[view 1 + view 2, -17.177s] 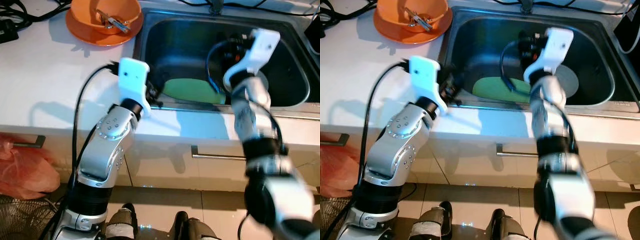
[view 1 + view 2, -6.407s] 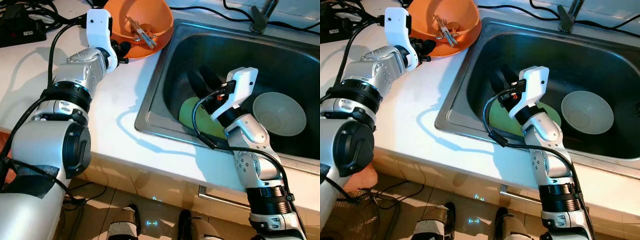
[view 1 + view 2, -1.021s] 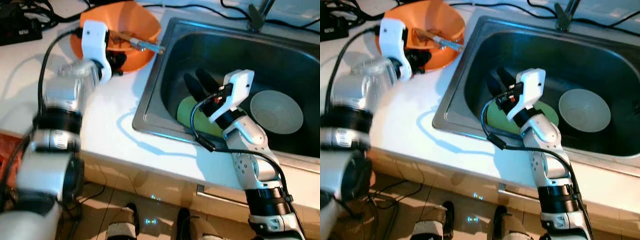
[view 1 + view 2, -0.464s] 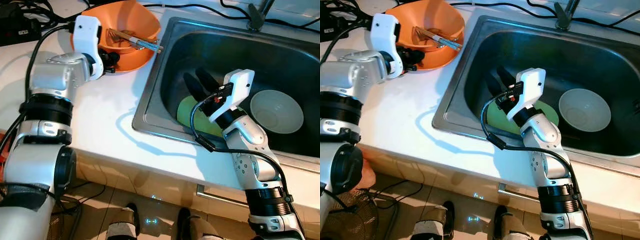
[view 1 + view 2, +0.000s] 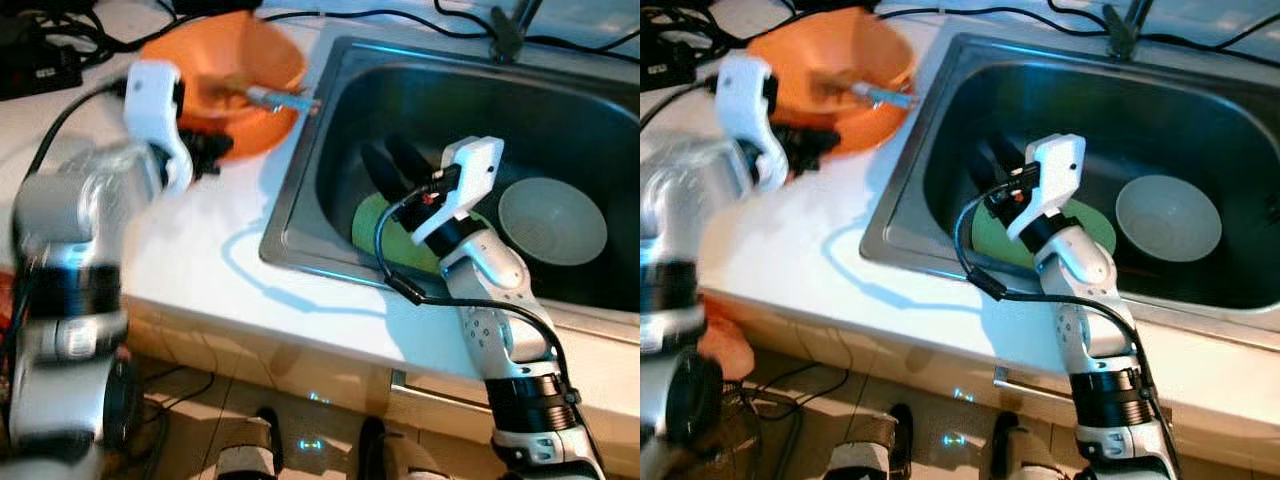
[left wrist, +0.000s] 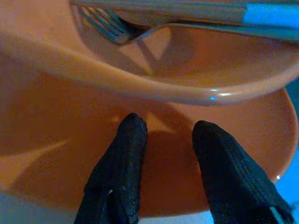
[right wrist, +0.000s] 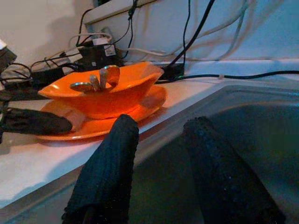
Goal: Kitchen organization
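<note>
Now left hand (image 6: 163,140) spread over plate (image 6: 56,158)

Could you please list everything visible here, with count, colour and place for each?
Sink: one, steel, set into the counter.
Counter: one, white, around the sink.
Bowl: one, orange, on the plate at the sink's left.
Plate: one, orange, under that bowl.
Cutlery: several metal pieces, resting in the orange bowl, ends poking over its rim.
Pale bowl: one, whitish, in the sink at its right.
Green plate: one, in the sink beneath the right arm.
Tap: one, dark, behind the sink.
Cables: several, black, on the counter's back.
Left end effector: open, black, fingers over the orange plate.
Right end effector: open, black, above the sink.
</note>
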You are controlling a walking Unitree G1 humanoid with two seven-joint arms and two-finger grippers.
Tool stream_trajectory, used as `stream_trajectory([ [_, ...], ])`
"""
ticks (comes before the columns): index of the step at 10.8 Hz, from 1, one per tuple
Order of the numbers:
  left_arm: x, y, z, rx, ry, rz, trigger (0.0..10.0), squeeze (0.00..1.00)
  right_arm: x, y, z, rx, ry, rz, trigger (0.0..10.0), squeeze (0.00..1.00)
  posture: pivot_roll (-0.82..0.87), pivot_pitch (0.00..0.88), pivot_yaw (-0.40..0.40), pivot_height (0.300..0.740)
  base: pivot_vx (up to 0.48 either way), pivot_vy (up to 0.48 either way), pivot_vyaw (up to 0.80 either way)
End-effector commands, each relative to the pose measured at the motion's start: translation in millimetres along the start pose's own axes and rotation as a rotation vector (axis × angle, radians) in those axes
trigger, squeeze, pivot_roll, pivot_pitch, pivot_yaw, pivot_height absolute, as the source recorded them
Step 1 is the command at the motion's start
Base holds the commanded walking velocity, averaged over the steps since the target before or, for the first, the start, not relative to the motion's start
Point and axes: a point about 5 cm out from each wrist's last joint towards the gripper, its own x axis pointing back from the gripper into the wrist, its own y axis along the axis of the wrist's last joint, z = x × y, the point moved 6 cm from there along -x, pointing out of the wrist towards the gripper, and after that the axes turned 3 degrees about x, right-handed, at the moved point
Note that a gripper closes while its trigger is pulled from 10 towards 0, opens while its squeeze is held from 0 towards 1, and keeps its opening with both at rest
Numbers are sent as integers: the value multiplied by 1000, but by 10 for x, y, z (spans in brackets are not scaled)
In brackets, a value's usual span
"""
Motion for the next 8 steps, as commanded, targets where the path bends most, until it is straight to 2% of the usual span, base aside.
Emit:
stream_trajectory([
  [1, -2, -611, 78, 78, 33, 231, 10000, 0, 70, -161, 3, -32, -7, 50, 10000, 0, 294, 288, 33, 740, 0, 0, 0],
  [3, 166, -679, 33, 81, 46, 242, 10000, 0, 82, -165, -6, -32, -10, 52, 10000, 0, 302, 291, 36, 740, 0, 0, 0],
  [4, 315, -704, 34, 73, 73, 249, 10000, 0, 87, -168, -7, -33, -10, 53, 10000, 0, 301, 294, 34, 740, 0, 0, 0],
  [7, 676, -906, 96, 75, 151, 295, 10000, 0, 105, -180, -18, -37, -12, 59, 10000, 0, 316, 302, 27, 740, 0, 0, 0],
  [8, 753, -948, 135, 70, 177, 288, 10000, 0, 108, -185, -19, -37, -11, 60, 10000, 0, 318, 301, 25, 740, 0, 0, 0],
])
